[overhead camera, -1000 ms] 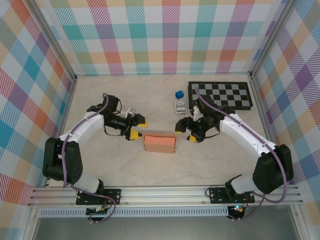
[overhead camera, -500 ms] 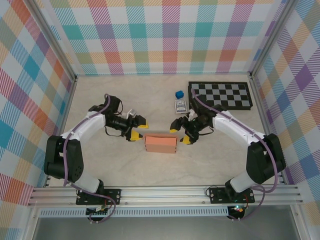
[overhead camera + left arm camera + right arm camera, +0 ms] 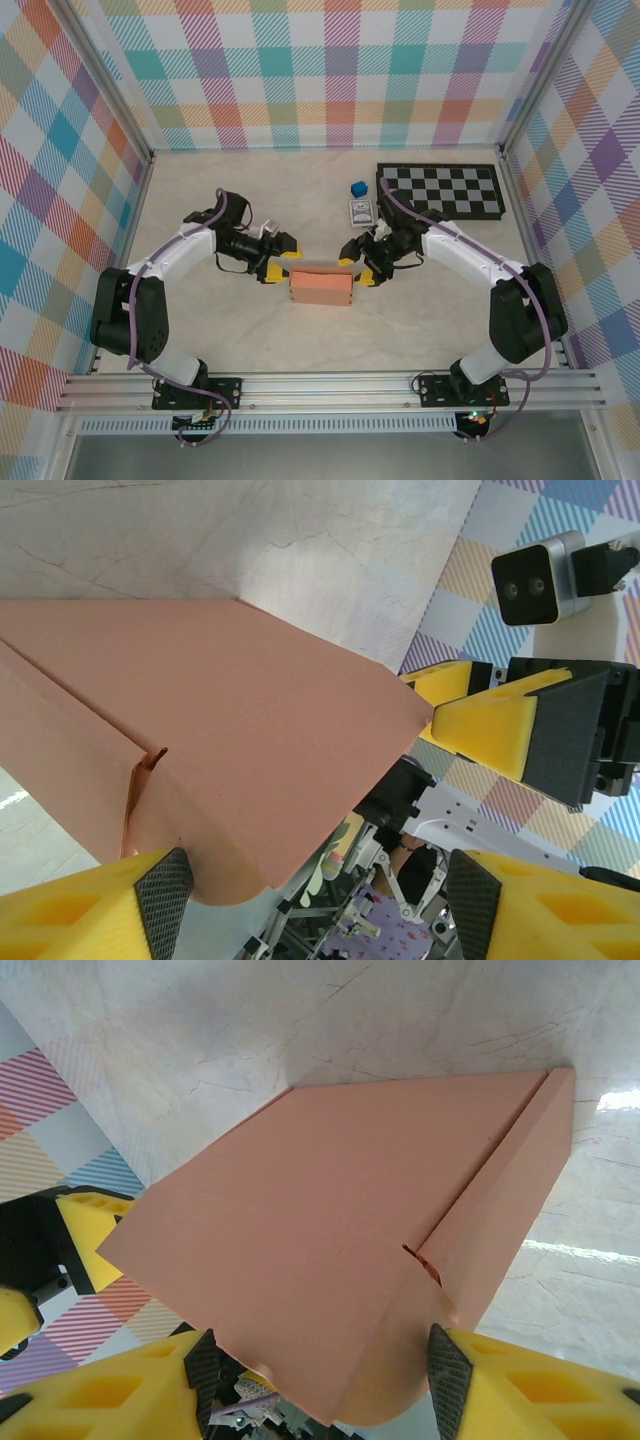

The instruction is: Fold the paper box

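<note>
Where it lies centrally on the pale marbled tabletop (image 3: 250, 335), the paper box (image 3: 320, 287), a smooth salmon cardboard rectangle with crisp creases, has the left claw (image 3: 279, 258) spread apart at one end and the right claw (image 3: 360, 270) straddling the other, clamping undeterminable.

Robot lab test cell: plaid-print walls (image 3: 340, 70) box in a marble-look table (image 3: 250, 340) on three sides. An aluminium rail (image 3: 330, 383) at the near edge carries two bolted arms (image 3: 175, 250). A checkerboard (image 3: 445, 190) lies flat at back right.
</note>
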Controlling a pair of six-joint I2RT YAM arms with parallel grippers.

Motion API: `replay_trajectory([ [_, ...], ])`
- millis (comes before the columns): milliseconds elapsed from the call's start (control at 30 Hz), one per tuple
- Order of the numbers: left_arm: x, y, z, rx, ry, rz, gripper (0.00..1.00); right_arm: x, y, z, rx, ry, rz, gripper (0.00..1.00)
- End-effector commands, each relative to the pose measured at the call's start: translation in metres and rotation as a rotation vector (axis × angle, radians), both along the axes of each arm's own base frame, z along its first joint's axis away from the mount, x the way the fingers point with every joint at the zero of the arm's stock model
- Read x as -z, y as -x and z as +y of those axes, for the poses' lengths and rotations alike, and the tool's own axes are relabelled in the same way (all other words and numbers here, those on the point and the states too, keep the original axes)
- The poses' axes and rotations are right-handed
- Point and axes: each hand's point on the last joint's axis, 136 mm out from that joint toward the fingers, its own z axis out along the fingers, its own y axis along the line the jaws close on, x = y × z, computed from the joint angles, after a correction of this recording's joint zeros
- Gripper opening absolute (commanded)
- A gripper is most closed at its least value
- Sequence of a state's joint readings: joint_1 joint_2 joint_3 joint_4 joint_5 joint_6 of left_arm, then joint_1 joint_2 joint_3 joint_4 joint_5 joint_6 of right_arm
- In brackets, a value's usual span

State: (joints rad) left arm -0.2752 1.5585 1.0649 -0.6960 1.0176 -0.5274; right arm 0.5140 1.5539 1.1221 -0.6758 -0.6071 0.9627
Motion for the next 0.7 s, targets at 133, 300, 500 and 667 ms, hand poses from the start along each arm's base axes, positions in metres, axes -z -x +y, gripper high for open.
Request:
replay_trajectory([
  [133, 0.007, 0.004, -0.01, 0.019, -0.004, 0.01, 0.73, -0.009, -0.004, 0.012, -0.014, -0.031, -0.007, 0.54],
  [300, 0.01, 0.003, -0.012, 0.022, -0.011, 0.01, 0.73, -0.007, -0.005, 0.012, -0.02, -0.021, -0.007, 0.5],
  [500, 0.014, 0.004, -0.01, 0.031, -0.027, 0.008, 0.72, 0.0, -0.003, 0.01, -0.036, 0.003, -0.005, 0.48],
  [667, 0.015, 0.002, -0.009, 0.036, -0.044, -0.003, 0.72, -0.001, -0.003, 0.011, -0.034, -0.005, 0.001, 0.48],
])
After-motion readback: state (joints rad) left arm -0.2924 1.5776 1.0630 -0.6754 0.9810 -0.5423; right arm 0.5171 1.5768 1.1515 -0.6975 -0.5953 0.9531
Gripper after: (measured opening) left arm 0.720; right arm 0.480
